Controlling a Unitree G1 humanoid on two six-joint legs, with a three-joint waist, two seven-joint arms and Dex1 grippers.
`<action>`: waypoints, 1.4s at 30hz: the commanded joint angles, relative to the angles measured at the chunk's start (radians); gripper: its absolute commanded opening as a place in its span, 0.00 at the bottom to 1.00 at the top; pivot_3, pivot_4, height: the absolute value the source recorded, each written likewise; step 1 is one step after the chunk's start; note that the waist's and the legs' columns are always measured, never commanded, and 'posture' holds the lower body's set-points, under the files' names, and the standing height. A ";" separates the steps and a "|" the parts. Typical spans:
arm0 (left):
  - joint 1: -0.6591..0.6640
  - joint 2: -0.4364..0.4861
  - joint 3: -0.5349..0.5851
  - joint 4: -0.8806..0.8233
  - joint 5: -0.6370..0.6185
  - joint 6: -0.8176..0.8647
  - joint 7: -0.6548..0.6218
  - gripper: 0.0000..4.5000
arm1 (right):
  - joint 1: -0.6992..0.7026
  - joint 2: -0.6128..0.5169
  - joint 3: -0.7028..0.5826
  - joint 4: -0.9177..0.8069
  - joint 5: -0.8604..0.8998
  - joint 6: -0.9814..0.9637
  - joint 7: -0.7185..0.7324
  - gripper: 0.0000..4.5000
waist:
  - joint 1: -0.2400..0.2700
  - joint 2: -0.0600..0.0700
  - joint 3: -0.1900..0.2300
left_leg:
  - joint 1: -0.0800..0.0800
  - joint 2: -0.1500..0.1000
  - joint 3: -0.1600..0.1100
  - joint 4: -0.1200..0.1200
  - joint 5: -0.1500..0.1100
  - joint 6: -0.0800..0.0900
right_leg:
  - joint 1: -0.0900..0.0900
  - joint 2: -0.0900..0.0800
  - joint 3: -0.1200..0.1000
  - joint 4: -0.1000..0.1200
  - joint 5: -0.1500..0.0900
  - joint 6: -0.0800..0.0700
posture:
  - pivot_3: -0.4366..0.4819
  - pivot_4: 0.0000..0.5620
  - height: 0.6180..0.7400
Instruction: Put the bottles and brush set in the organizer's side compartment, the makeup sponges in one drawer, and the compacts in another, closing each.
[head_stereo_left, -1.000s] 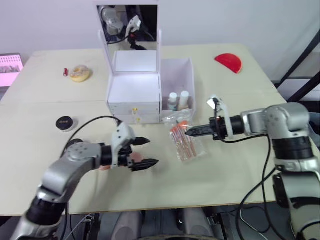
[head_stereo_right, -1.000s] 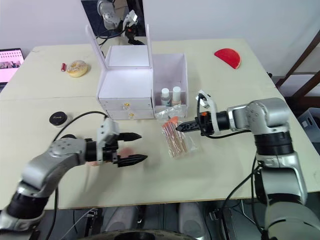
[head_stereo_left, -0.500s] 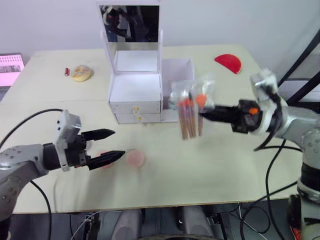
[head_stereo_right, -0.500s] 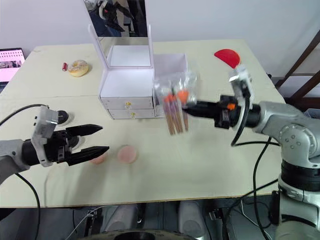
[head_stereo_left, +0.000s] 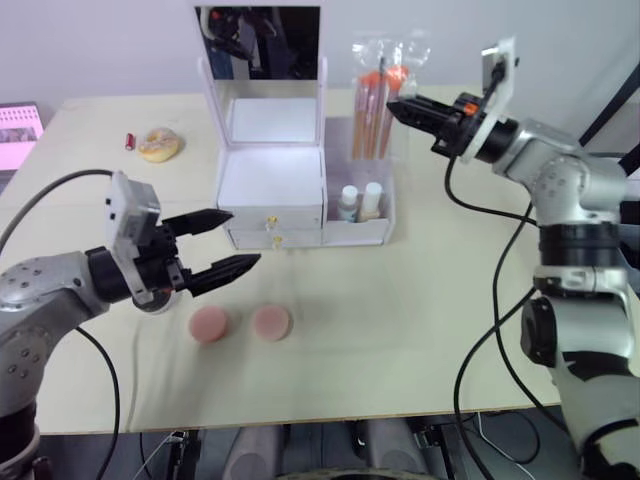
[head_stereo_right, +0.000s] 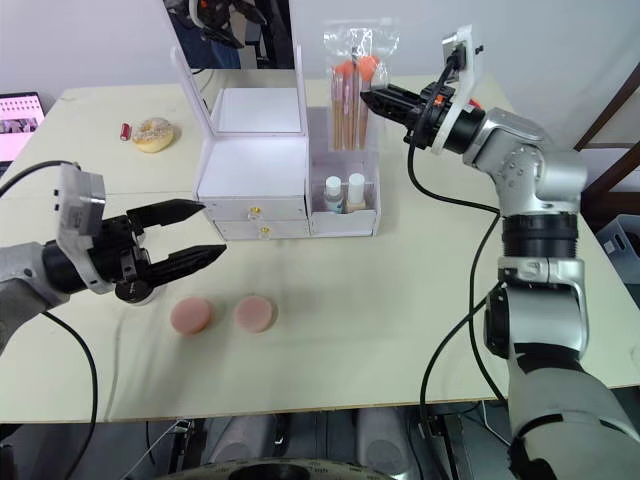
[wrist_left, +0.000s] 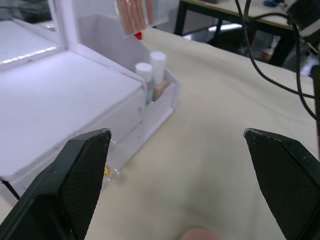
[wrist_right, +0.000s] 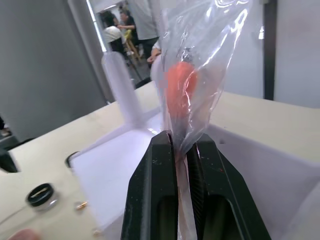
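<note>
- Presently, brush set (head_stereo_right: 349, 88): long brushes in a clear crinkly bag, hanging upright over the organizer's (head_stereo_right: 255, 165) side compartment (head_stereo_right: 345, 150), toward the tabletop's far edge. Likely light; the film looks slippery and limp, so the bag probably swings. Best taken high, across film and handles together.
- Right gripper (head_stereo_right: 372, 99): pinched on the brush set, film caught between its fingers in the wrist view.
- Bottles (head_stereo_right: 343, 190): two small, white-capped, standing at the compartment's front. Rigid, probably tippy; the bag should go in behind them.
- Sponges (head_stereo_right: 222, 314): two pink rounds lying side by side toward the near edge, before the drawers (head_stereo_right: 252, 219). Soft, light; grip across the rim, gently.
- Left gripper (head_stereo_right: 202, 232): fingers spread, empty, hovering just beyond the sponges.
- Compact (wrist_right: 40, 194): one dark round case on the tabletop, seen in the right wrist view. Hard, probably smooth; take across its width.
</note>
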 joint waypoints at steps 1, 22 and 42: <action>-0.026 -0.019 -0.006 -0.057 -0.011 -0.031 0.061 0.99 | -0.074 0.032 0.013 0.151 -0.085 -0.174 0.035 0.00 | -0.002 0.000 0.000 | 0.000 0.000 0.000 0.000 0.000 0.000 | 0.000 0.000 0.000 0.000 0.000 0.000 | 0.48 0.27 1.00; -0.018 -0.029 -0.012 -0.135 -0.093 -0.039 0.212 1.00 | -0.143 0.169 0.045 0.558 -0.336 -0.500 0.089 0.20 | -0.024 0.001 0.000 | 0.002 0.001 -0.001 0.001 0.002 -0.004 | 0.000 0.002 0.002 0.003 0.001 0.000 | 0.48 0.27 1.00; 0.030 0.027 0.025 -0.102 -0.100 -0.040 0.153 1.00 | 0.103 -0.020 0.023 -0.197 -0.203 -0.097 0.163 0.99 | -0.019 0.001 0.000 | 0.002 0.001 -0.001 0.001 0.002 -0.004 | 0.000 0.003 0.002 0.005 0.001 0.001 | 0.48 0.27 1.00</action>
